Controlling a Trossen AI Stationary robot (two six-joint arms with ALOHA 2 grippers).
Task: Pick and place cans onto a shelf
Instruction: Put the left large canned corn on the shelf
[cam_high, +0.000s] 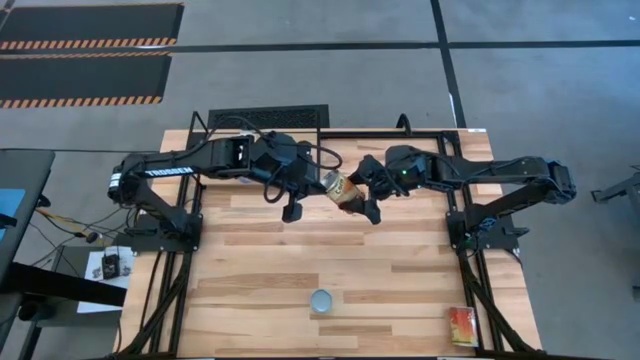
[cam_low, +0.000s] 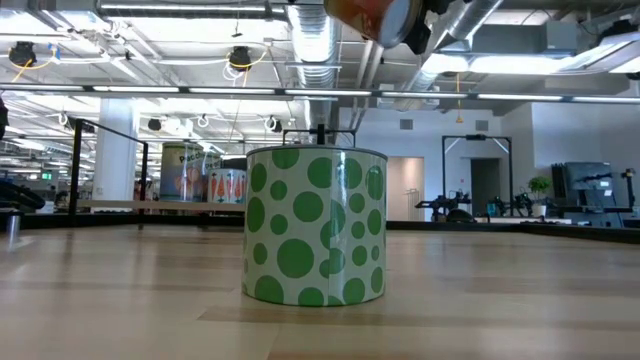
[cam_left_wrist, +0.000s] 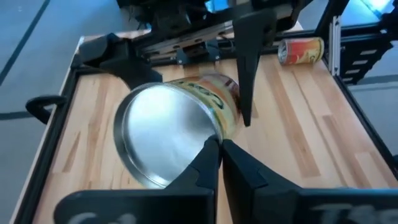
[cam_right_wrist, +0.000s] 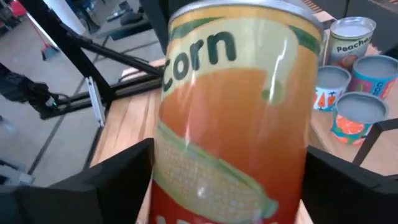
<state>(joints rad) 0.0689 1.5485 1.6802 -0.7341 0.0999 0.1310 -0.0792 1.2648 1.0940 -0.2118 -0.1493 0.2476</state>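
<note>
Right claw (cam_high: 357, 197), centre of high view: fingers opening around corn can (cam_high: 343, 188), can lifted clear of table (cam_high: 300, 260) and tilted. Left claw (cam_high: 296, 196) just left of can: fingers closed together, pinching the corn can's rim. Green-dotted can (cam_low: 316, 224) upright on table, lower centre of high view. Another can (cam_high: 461, 326) lies on side at lower right. Further cans (cam_right_wrist: 351, 74) grouped at right edge of right wrist view.

Orange corn can (cam_right_wrist: 233, 118) held tilted above the tabletop.
</note>
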